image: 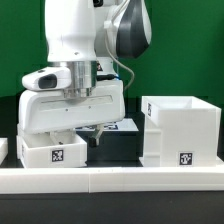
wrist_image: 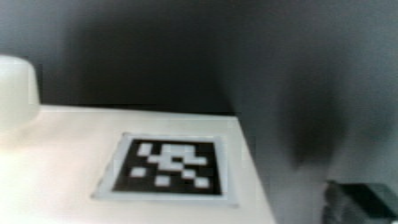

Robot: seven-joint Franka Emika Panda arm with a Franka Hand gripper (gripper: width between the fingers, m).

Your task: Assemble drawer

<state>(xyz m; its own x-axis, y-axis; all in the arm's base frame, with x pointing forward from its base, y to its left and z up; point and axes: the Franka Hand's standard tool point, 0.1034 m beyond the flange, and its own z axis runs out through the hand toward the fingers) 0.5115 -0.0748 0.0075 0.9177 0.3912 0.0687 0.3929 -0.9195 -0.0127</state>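
The large hollow white housing [image: 180, 128] stands on the exterior view's right, open side up, with a marker on its front. A small white tray [image: 50, 150] with a marker sits on the exterior view's left. The edge of another white piece [image: 3, 150] shows at the far left. My gripper [image: 97, 133] hangs low astride the tray's right wall, one finger inside the tray and one outside. The hand partly hides its jaws. The wrist view shows a flat white surface with one marker tag [wrist_image: 173, 165] and a dark finger [wrist_image: 366, 200] at the corner. I cannot tell which part it is.
A long low white border wall [image: 110, 178] runs along the front of the table. A thin white strip [image: 122, 125] lies behind the gripper. A rounded white shape [wrist_image: 15, 90] sits at the edge of the wrist view. A green backdrop stands behind.
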